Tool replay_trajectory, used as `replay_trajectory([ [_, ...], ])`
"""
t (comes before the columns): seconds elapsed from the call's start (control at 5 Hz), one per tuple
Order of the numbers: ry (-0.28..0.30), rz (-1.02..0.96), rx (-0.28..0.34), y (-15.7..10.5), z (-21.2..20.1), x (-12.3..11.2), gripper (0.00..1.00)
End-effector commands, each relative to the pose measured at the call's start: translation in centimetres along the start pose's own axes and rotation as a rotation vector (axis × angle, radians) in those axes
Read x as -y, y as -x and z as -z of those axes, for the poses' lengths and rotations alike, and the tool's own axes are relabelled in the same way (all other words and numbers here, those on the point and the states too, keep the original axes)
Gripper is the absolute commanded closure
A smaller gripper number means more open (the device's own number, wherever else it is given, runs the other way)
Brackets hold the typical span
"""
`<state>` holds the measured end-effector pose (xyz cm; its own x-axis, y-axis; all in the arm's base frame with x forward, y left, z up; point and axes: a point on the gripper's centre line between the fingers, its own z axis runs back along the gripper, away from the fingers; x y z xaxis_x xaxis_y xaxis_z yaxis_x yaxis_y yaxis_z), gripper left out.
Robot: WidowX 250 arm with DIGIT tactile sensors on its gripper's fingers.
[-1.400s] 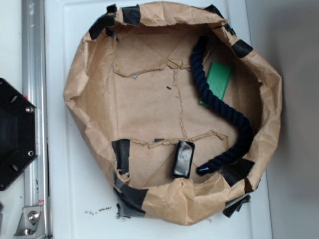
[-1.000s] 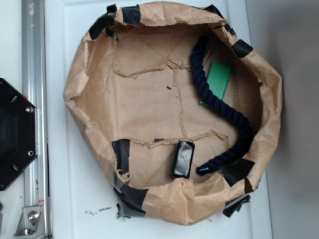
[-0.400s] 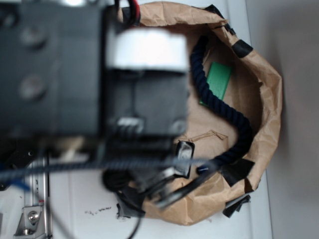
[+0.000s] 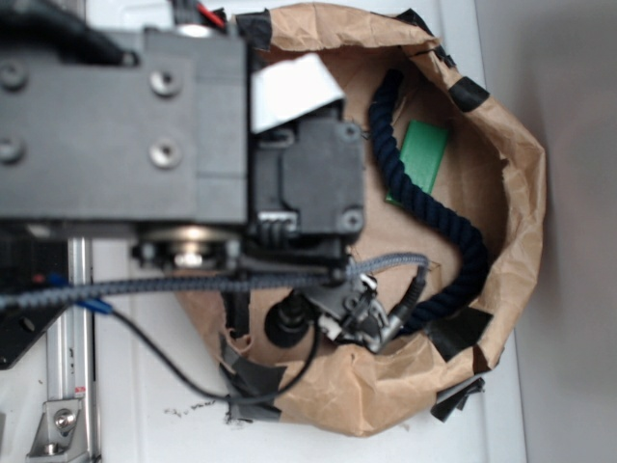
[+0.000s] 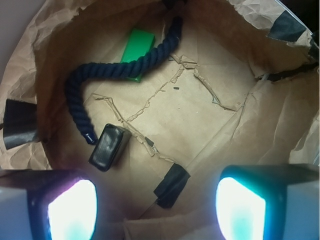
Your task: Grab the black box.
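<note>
Wrist view: black box (image 5: 109, 146) lies flat on the floor of the brown paper basket (image 5: 45, 75), lower left of frame, long axis tilted. Its glossy top faces up. Nothing grips it.

Tool (image 5: 155, 206) fingers (image 5: 72, 205) sit at the bottom edge of the wrist view, two lit pads wide apart, so the tool is spread. Box is above the left pad, apart from it, not between the pads.

Dark blue rope (image 5: 107, 67) curves from the top centre of the basket down the left side. Its cut end stops just beside the box's upper left corner; contact can't be confirmed. Green block (image 5: 137, 45) lies flat under/behind the rope near the top, well apart from the box.

Black tape patch (image 5: 171, 185) sits on the paper floor between the two pads, right of the box. More tape on the basket wall at left (image 5: 19, 124) and upper right (image 5: 286, 24). Paper floor is torn and creased along several seams.

Exterior view: arm (image 4: 125, 135) covers the left half of the basket (image 4: 511, 193) and hides the box completely. Rope (image 4: 424, 203) and green block (image 4: 424, 154) are visible on the right side. Tool fingers not distinguishable there among the cables. Basket sits on a white surface (image 4: 145, 415), metal rail (image 4: 72, 347) along the left edge.
</note>
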<state>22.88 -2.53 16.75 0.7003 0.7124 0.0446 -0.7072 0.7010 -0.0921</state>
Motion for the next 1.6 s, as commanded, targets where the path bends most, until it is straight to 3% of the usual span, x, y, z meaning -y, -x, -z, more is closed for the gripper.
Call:
replay_trajectory([
  [0.0,0.026,-0.021,0.026,-0.9,-0.9,-0.6,0.0],
  [0.2,-0.028,0.043,0.05,-1.5,2.7,-1.7,0.0],
  [0.4,0.02,-0.025,0.059,-2.3,6.3,-2.3,0.0],
  [0.6,0.01,-0.093,0.092,-2.1,8.0,-2.2,0.0],
  [1.2,0.046,-0.036,-0.032,0.0,10.3,4.5,0.0],
  [1.4,0.088,-0.059,-0.003,-0.5,10.3,6.4,0.0],
])
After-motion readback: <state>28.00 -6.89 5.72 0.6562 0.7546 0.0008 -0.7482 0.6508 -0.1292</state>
